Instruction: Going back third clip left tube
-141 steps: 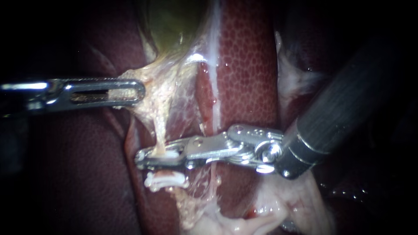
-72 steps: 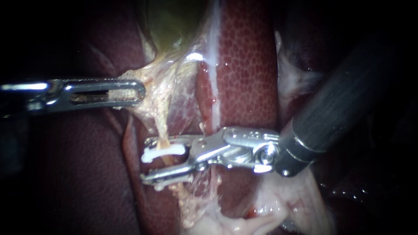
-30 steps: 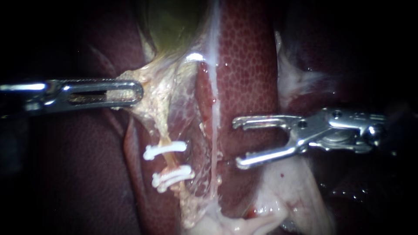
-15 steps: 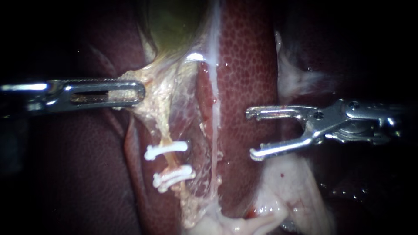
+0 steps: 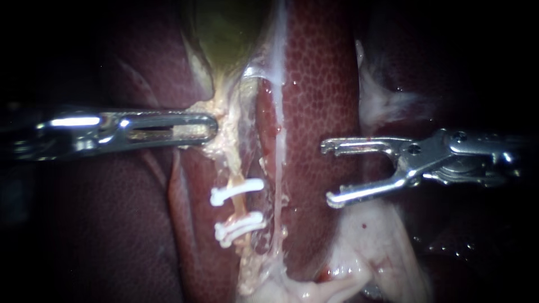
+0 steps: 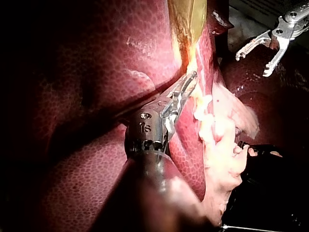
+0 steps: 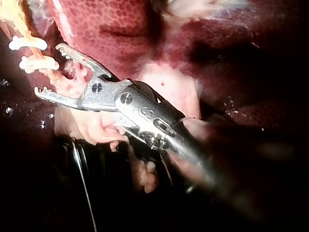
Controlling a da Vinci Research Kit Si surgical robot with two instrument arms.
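1. Right instrument: jaws are standing wide apart and empty, with no clip showing between them. It is hovering over the liver, well to the right of the clipped tube, touching nothing.
2. Left instrument: jaws are closing from two sides on the pale tissue just under the gallbladder's narrow end. This seems to be keeping the tube below it drawn straight.
3. Left tube: it is carrying three white clips. The upper clip is sitting alone, and the lower pair of clips is lying side by side, touching. All are crossing the tube; their far ends are too small to check.
4. Farther back, a pale strand is running just right of the tube, and the greenish gallbladder is lying beyond.
5. Judgement: clipping looks complete, and only clearing the right instrument is outstanding.
6. Risks:
   - The open jaws could hook the pale strand or scrape the liver if the path dips toward the tissue.
   - A harder pull by the left instrument could tear the thin tissue or drag the upper clip along the tube.
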